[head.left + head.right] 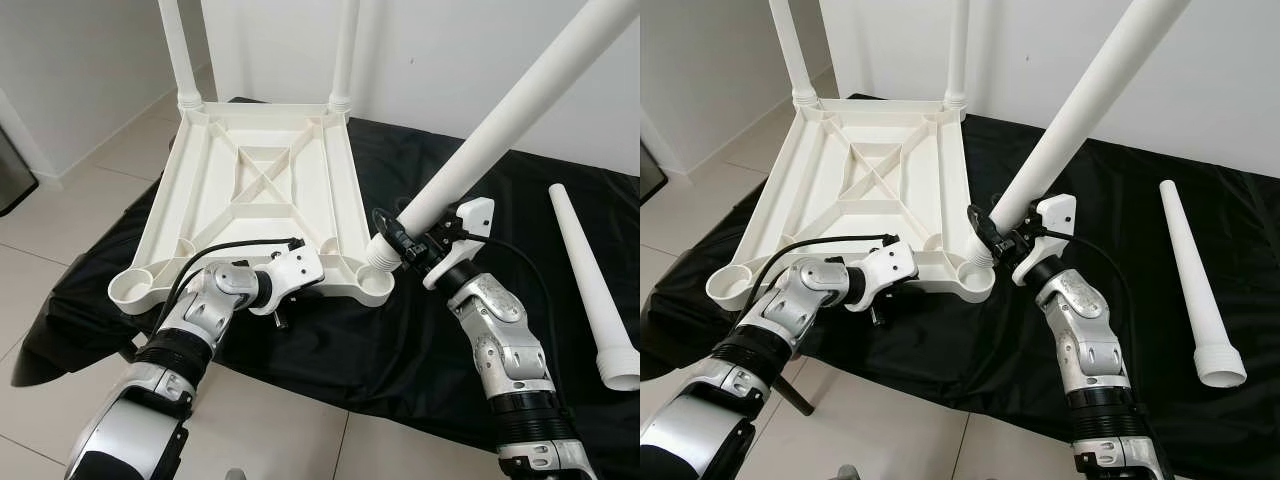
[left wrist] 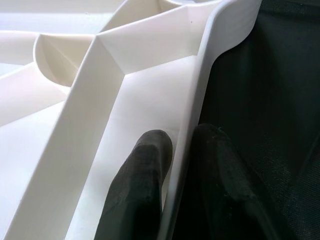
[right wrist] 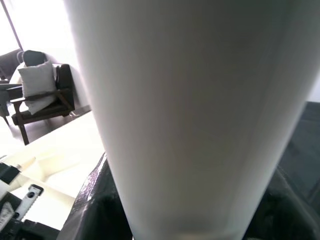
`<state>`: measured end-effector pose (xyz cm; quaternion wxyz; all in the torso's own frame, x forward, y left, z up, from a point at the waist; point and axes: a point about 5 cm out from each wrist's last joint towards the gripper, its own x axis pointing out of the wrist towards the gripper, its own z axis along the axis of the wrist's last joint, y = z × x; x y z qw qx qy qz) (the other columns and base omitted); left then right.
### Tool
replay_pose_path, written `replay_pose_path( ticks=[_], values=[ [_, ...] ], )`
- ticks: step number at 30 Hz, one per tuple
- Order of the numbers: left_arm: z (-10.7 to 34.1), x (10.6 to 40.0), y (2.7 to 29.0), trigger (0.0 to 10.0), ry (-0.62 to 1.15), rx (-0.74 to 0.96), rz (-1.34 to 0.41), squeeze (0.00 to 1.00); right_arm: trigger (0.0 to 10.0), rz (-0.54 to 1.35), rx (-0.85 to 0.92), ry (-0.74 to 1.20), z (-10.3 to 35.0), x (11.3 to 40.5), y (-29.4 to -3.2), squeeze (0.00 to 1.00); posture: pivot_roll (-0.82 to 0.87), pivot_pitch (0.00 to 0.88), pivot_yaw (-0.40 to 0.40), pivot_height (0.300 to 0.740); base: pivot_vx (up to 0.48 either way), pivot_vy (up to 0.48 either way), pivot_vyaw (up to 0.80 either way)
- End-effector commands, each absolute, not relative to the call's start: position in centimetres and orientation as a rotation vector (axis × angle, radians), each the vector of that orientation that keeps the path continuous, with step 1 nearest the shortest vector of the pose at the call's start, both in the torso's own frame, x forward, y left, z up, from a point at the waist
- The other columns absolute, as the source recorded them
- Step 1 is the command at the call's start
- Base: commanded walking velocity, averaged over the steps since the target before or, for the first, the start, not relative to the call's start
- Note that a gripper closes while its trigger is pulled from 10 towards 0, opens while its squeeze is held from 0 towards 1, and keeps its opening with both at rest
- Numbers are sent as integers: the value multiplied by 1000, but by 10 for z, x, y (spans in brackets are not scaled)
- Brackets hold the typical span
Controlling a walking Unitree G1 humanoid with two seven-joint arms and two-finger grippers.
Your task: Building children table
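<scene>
We see the white ribbed plastic tabletop (image 1: 265,190) lying upside down on the black cloth (image 1: 420,330), two legs already standing in its far corners. Left pincer (image 2: 172,200) pinches its near rim; right pincer (image 1: 405,245) grips the long white plastic leg (image 1: 500,120), tilted, its end at the near-right socket (image 1: 378,282).

Risk: the tilted leg may jam or cross-thread, or lever the tabletop away. Thread engagement is hidden. A spare leg (image 1: 592,285) lies at right.
</scene>
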<state>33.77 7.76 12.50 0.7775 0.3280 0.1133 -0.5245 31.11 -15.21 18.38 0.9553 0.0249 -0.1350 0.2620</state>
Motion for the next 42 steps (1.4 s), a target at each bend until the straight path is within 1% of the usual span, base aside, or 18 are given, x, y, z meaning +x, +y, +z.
replay_pose_path(
  ticks=[1,10,20,26,33,42],
  values=[
    [111,331,74,10000,259,733,-1125,0,10000,515,39,-268,181,311,-155,0,-29,29,-5,740,0,0,0],
    [113,323,62,10000,201,782,-1185,0,10000,574,-1,-248,178,305,-157,0,-37,30,-3,740,0,0,0],
    [110,316,57,10000,163,843,-1202,0,10000,620,-49,-230,174,291,-172,0,-47,34,2,740,0,0,0],
    [109,314,57,10000,162,850,-1204,0,10000,641,-45,-209,171,288,-169,0,-47,36,5,740,0,0,0],
    [107,308,55,10000,143,893,-1217,0,10000,665,-35,-212,171,291,-161,0,-36,30,0,740,0,0,0],
    [104,303,54,10000,142,901,-1222,0,10000,692,-35,-201,170,291,-157,0,-32,23,-5,740,0,0,0]
  ],
)
